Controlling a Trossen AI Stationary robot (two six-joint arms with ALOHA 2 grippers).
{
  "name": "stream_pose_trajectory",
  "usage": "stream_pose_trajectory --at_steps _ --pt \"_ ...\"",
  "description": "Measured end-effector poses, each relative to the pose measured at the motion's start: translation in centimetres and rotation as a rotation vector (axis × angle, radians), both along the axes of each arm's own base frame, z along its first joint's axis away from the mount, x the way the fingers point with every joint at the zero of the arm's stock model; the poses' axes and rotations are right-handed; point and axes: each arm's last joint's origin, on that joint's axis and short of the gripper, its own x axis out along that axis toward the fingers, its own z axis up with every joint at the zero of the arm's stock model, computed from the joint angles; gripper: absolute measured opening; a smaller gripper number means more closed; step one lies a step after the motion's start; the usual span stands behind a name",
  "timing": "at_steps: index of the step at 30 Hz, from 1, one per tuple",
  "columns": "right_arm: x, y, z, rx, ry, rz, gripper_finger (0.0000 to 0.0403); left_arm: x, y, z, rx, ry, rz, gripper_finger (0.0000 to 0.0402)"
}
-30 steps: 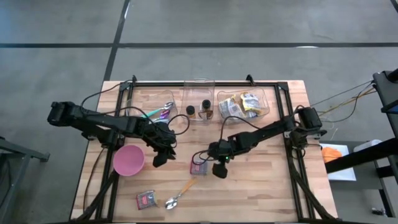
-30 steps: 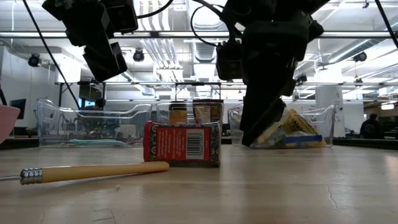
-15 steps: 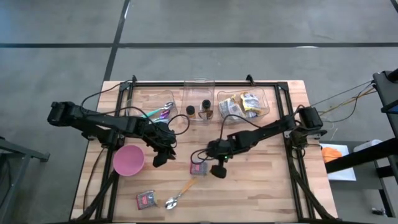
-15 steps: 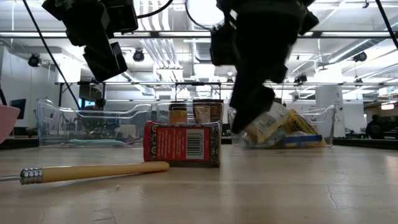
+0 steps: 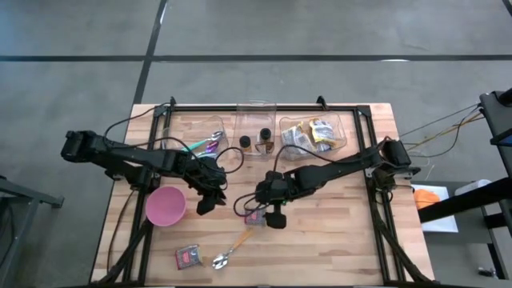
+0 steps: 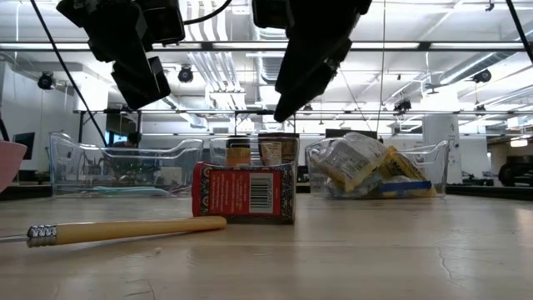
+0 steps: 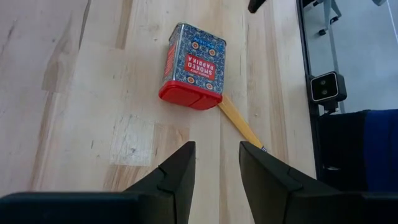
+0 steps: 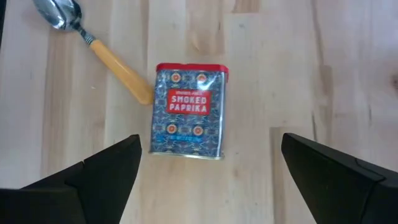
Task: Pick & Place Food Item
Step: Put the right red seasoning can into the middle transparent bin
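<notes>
A smoked paprika tin (image 8: 189,111) with a red cap lies flat on the wooden table, label up; it also shows in the low view (image 6: 244,192) and the left wrist view (image 7: 193,67). My right gripper (image 5: 270,213) hangs above it, open wide, with one finger on either side of the tin and well clear of it (image 6: 310,62). My left gripper (image 5: 206,200) waits open to the tin's left, above the table (image 7: 214,168), with nothing between its fingers.
A wooden-handled spoon (image 5: 233,249) lies with its handle end against the tin. A pink bowl (image 5: 166,206) and a second small tin (image 5: 187,255) sit at the near left. Three clear bins (image 5: 258,140) line the far edge, holding utensils, bottles and packets.
My right gripper has risen from table height just right of the tin and drifted toward the table's left, ending above the tin; its wrist has rolled. The tin and the spoon have stayed where they were.
</notes>
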Motion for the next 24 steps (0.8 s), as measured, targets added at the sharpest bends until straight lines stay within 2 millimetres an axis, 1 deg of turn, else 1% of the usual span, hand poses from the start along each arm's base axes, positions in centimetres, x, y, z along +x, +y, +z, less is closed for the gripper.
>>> stream_pose_trajectory --at_steps 7,13,16,21,24 --pt "1.4 1.7 -0.7 0.0 0.01 0.027 0.0384 0.0 0.0 0.0 -0.004 0.005 0.005 0.0132" --pt "2.6 3.4 -2.9 -0.015 0.075 0.056 0.0384 0.0 0.0 0.0 -0.004 0.006 0.005 0.0132" --pt "3.3 3.7 -3.6 -0.043 0.105 0.045 0.0384 -0.1 0.0 0.0 -0.004 0.01 0.005 0.0132" --pt "3.9 3.7 -4.0 -0.155 0.147 0.022 0.0384 -0.1 0.0 -0.1 -0.004 0.013 0.005 0.0132" --pt "4.4 3.8 -4.3 -0.155 0.146 0.023 0.0384 -0.1 0.0 -0.1 -0.003 0.016 0.005 0.0132"
